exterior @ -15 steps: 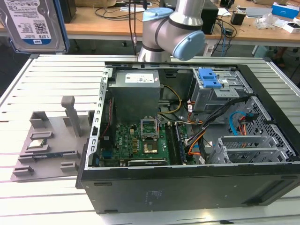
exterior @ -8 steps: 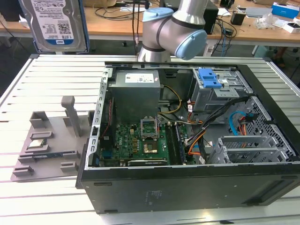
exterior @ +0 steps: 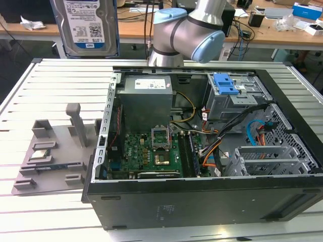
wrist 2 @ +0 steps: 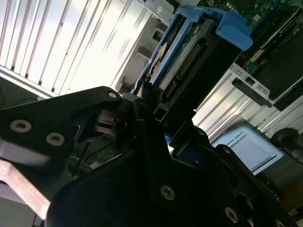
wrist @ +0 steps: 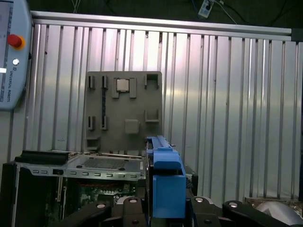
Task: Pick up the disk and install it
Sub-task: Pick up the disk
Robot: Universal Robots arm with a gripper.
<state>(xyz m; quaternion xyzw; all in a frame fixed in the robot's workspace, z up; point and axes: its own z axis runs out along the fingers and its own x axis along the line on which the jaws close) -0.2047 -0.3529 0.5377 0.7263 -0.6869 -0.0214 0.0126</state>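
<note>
The disk (exterior: 87, 25), silver with a white-and-blue label and a blue frame, hangs upright high above the table at the exterior view's upper left, over the slats behind the grey fixture. In the second wrist view the disk's (wrist 2: 189, 56) connector edge and blue frame stick out from my black gripper (wrist 2: 152, 109), which is shut on it. In the first wrist view the disk's blue frame (wrist: 166, 187) stands on edge between the gripper's black parts (wrist: 165, 210). The arm's grey and blue joints (exterior: 187, 31) rise behind the computer case.
An open computer case (exterior: 202, 206) lies on the slatted table (exterior: 60, 75), showing its motherboard (exterior: 151, 151) and a grey drive cage with a blue latch (exterior: 227, 85). A grey fixture plate (exterior: 50, 151) carrying a small chip (exterior: 40, 154) lies beside it. A teach pendant (wrist: 12, 56) sits at the table's edge.
</note>
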